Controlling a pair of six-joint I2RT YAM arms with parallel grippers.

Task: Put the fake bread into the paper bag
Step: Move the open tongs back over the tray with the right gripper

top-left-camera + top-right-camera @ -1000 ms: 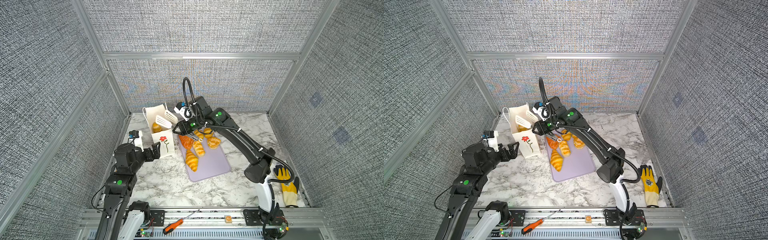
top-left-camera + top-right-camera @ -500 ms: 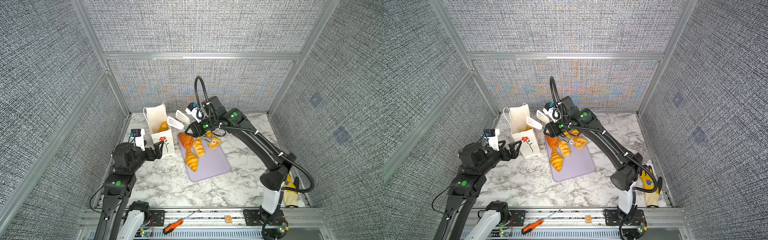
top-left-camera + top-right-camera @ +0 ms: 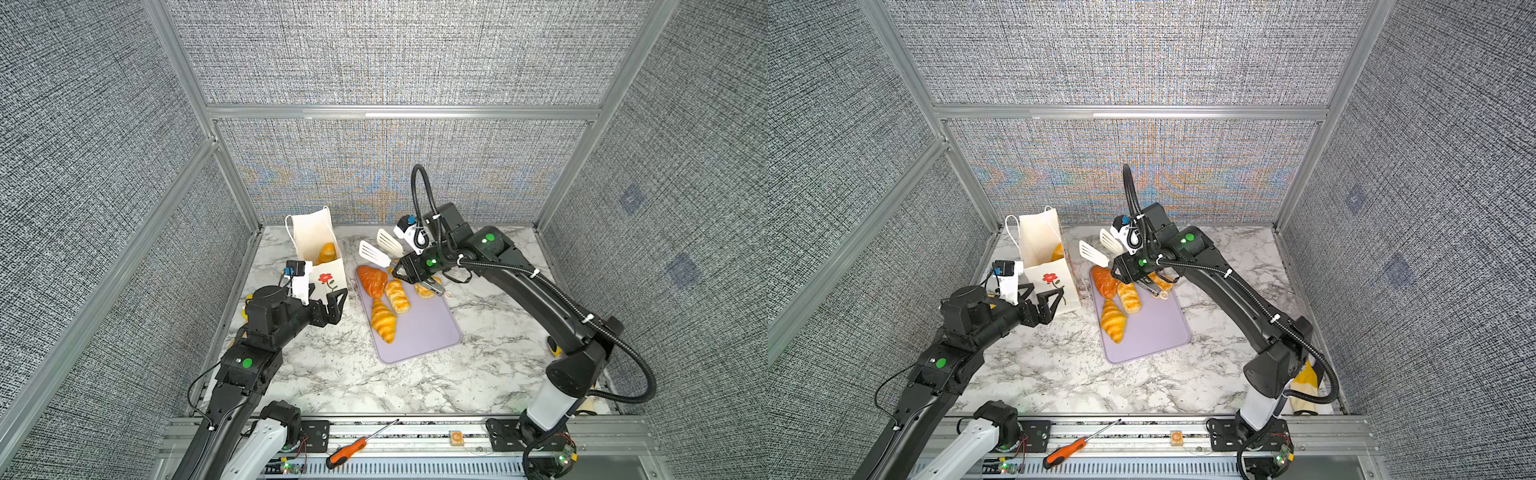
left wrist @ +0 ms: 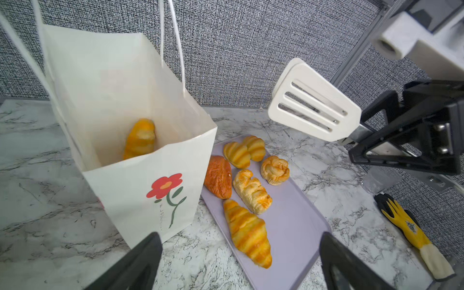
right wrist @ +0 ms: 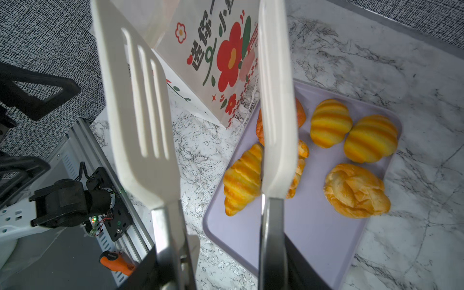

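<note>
The white paper bag (image 3: 316, 237) (image 4: 140, 175) with the red flower stands open at the back left, and one golden fake bread (image 3: 327, 252) (image 4: 140, 138) lies inside. On the lavender tray (image 3: 424, 328) rest a reddish-brown croissant (image 4: 218, 177), a golden croissant (image 3: 383, 320), a twisted roll (image 4: 252, 192), a twisted ring (image 5: 356, 190) and two striped rolls (image 5: 330, 123). My right gripper (image 3: 401, 269) (image 5: 221, 263) holds white tongs (image 3: 374, 254) (image 5: 140, 113), whose blades are spread and empty above the tray's far end. In front of the bag my left gripper (image 3: 330, 309) (image 4: 238, 241) is open and empty.
A yellow work glove (image 4: 411, 233) (image 3: 1304, 386) lies at the right edge of the marble table. An orange screwdriver (image 3: 349, 453) and a small block (image 3: 456, 437) sit on the front rail. Padded walls close in the back and both sides.
My right arm has swung the tongs right, from over the bag's mouth to above the tray's far end. A bread still shows inside the bag. The left gripper has shifted right.
</note>
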